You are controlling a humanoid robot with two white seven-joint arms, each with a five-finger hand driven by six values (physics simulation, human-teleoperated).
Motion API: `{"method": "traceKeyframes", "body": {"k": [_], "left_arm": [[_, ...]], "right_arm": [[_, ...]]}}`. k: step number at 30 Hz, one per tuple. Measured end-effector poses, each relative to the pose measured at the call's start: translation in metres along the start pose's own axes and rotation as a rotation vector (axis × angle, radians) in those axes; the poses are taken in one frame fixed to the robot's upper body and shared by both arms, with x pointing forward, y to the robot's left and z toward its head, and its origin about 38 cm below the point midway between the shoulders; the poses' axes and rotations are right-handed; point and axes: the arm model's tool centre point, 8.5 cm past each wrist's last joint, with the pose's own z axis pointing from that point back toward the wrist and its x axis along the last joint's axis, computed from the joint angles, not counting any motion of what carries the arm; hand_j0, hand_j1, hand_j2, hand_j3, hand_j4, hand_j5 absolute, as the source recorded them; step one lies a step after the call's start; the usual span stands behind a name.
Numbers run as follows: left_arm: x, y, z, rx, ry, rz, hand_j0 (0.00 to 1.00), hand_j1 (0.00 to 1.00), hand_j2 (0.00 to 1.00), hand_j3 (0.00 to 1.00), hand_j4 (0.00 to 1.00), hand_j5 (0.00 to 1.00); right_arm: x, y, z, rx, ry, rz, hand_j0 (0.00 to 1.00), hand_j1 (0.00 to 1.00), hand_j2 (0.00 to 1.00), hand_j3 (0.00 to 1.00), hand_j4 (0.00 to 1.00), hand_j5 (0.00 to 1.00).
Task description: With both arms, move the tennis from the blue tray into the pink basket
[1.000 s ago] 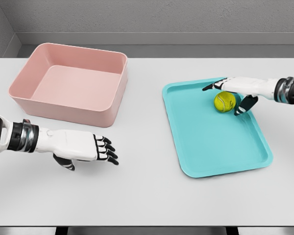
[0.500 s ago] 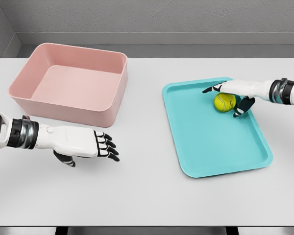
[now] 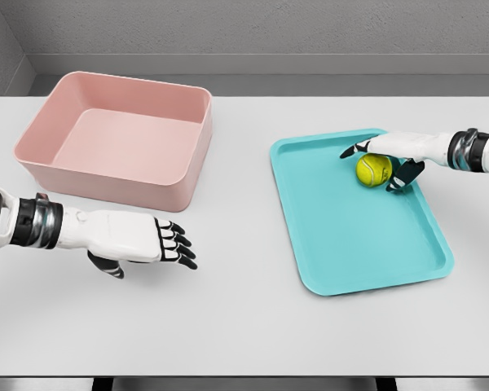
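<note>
2 white arms with black-tipped fingers and ringed metallic wrists (dark bands).

Tennis ball: yellow-green, fuzzy, white seam visible, resting in the far right part of the blue tray. Blue tray: teal, flat, shallow raised rim, rounded corners, lying slightly skewed on the desk, to the right of the pink basket and well apart from it. Pink basket: rectangular, deep-walled, upright, open top, nothing inside it.
</note>
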Motion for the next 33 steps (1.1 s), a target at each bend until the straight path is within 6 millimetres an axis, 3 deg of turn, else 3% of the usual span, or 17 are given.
{"method": "traceKeyframes", "body": {"k": [4,15,33], "left_arm": [[-0.0001,-0.0008,0.0007,-0.002,0.002,0.002,1.0,1.0,1.0,1.0,1.0,1.0],[-0.0008,0.0003,0.0019,-0.001,0.005,-0.001,1.0,1.0,1.0,1.0,1.0,1.0],[-0.0011,0.0011,0.0021,0.001,0.006,-0.002,1.0,1.0,1.0,1.0,1.0,1.0]], "right_arm": [[0.0006,0.0017,-0.0018,0.005,-0.002,-0.001,0.85,0.85,0.85,0.85,0.85,0.85],[0.0012,0.0038,-0.0032,0.011,-0.008,0.0,0.65,0.65,0.65,0.65,0.65,0.65],[0.0055,-0.0028,-0.0014,0.002,-0.034,0.021,0.62,0.62,0.62,0.62,0.62,0.62]]}}
